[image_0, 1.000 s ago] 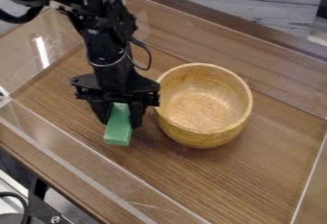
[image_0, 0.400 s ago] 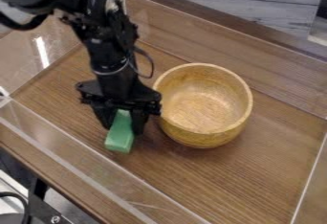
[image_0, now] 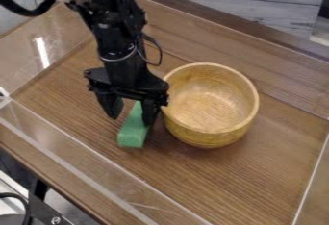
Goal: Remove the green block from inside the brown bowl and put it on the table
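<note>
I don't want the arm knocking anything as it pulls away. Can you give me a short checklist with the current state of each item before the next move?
1. Flat green rectangular block out of the round tan wooden bowl: ok.
2. Block resting on the brown wood-grain table: ok, left of the bowl.
3. Hand open: ok, the fingers stand spread.
4. Fingers clear of the block: cannot tell; they straddle its top end.
5. Bowl upright and empty: ok.
</note>
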`<action>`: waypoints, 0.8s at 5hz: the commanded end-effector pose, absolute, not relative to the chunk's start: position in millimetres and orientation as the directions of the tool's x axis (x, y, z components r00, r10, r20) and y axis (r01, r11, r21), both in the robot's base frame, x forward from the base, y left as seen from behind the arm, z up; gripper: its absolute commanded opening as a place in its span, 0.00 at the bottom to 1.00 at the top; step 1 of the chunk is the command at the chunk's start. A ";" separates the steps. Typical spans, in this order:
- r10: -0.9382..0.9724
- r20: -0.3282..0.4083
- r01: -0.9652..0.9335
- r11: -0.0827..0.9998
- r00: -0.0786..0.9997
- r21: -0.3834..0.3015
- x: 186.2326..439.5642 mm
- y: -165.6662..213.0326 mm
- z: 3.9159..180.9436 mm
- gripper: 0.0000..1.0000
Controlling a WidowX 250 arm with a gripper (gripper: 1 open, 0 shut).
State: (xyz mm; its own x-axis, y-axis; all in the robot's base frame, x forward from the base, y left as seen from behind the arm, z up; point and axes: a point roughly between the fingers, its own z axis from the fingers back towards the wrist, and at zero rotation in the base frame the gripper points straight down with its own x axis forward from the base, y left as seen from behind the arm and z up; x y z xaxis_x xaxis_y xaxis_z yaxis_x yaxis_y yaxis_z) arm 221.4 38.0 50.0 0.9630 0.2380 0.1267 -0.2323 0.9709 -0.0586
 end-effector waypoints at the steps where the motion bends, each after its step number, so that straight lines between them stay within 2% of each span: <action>1: 0.178 0.149 -0.172 0.983 0.973 -0.058 222.1 35.6 48.0 1.00; 3: 0.248 0.160 -0.240 0.969 0.956 -0.068 218.5 24.9 82.1 1.00; 4: 0.280 0.175 -0.268 0.959 0.944 -0.091 221.8 26.3 109.4 1.00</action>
State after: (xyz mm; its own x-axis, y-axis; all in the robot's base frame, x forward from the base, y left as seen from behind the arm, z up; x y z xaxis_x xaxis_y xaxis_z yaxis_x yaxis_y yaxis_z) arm 215.0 24.1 99.7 0.9508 0.2783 0.1359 -0.2683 0.9594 -0.0875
